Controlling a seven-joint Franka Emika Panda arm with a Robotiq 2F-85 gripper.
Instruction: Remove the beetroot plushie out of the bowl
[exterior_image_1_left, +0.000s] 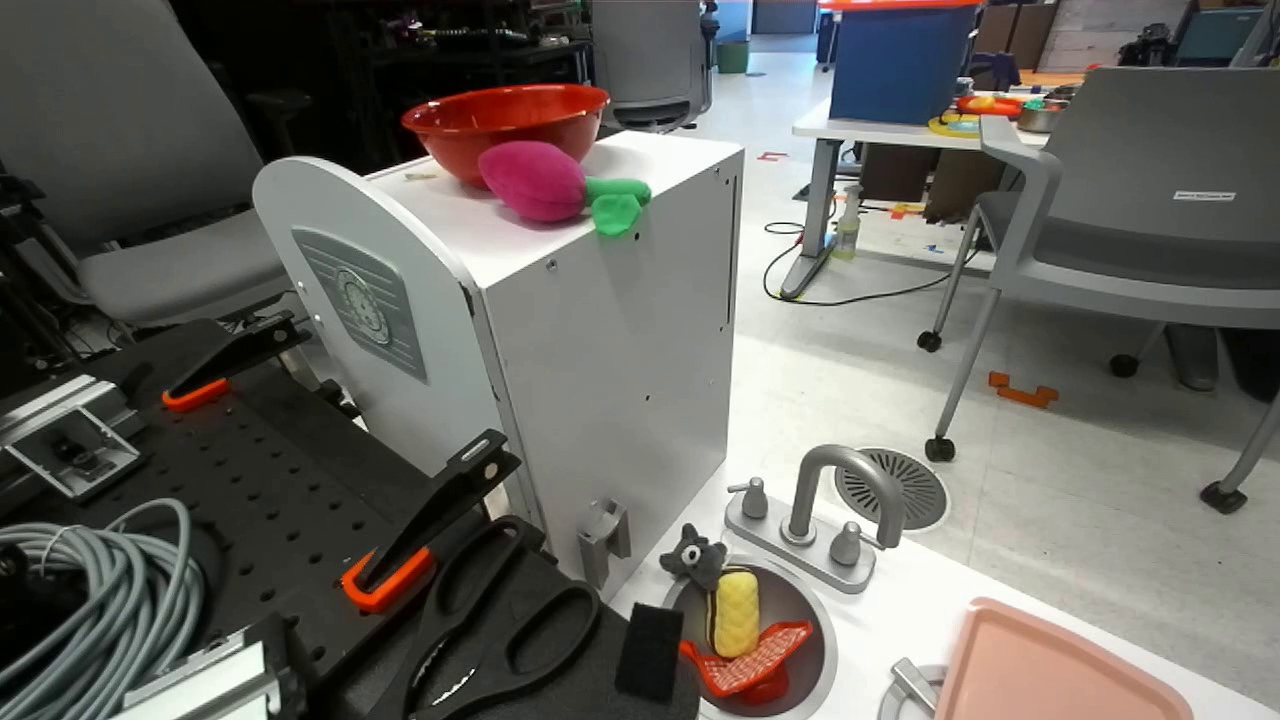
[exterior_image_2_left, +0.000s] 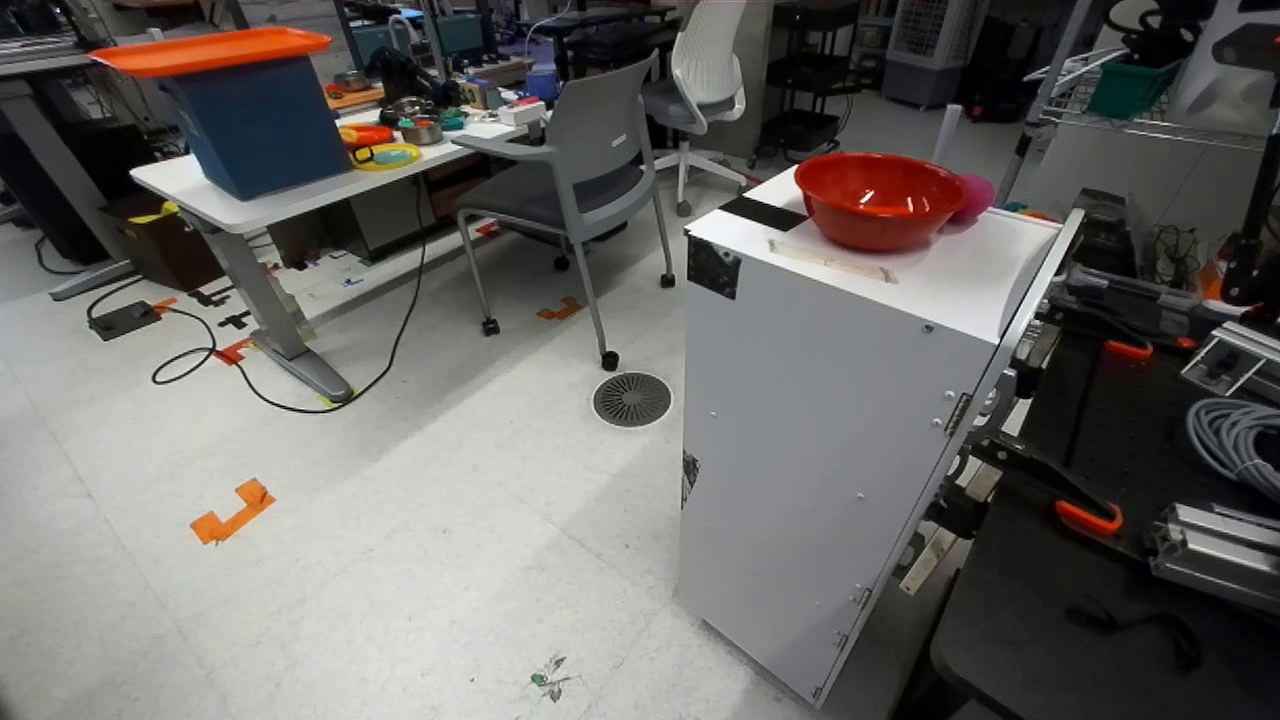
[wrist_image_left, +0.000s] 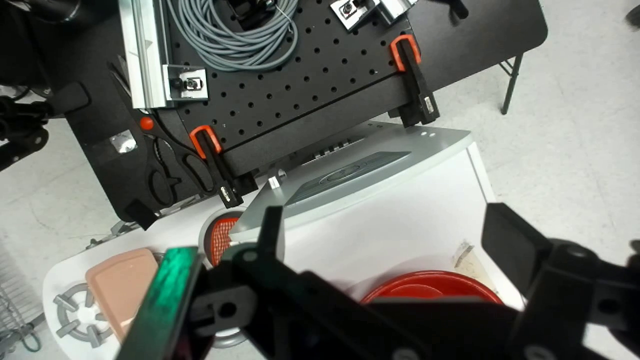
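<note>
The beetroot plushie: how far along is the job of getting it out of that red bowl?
Done, it seems: the beetroot plushie lies outside the red bowl, beside it on top of the white cabinet. In hand: nothing; in the wrist view the gripper is open and holds nothing. Left: probably nothing of the removal itself, since the plushie is already out.

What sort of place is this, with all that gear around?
Probably a robotics lab or workshop: a coil of grey cable lies on a black perforated board, and a toy faucet looks like a test prop.
</note>
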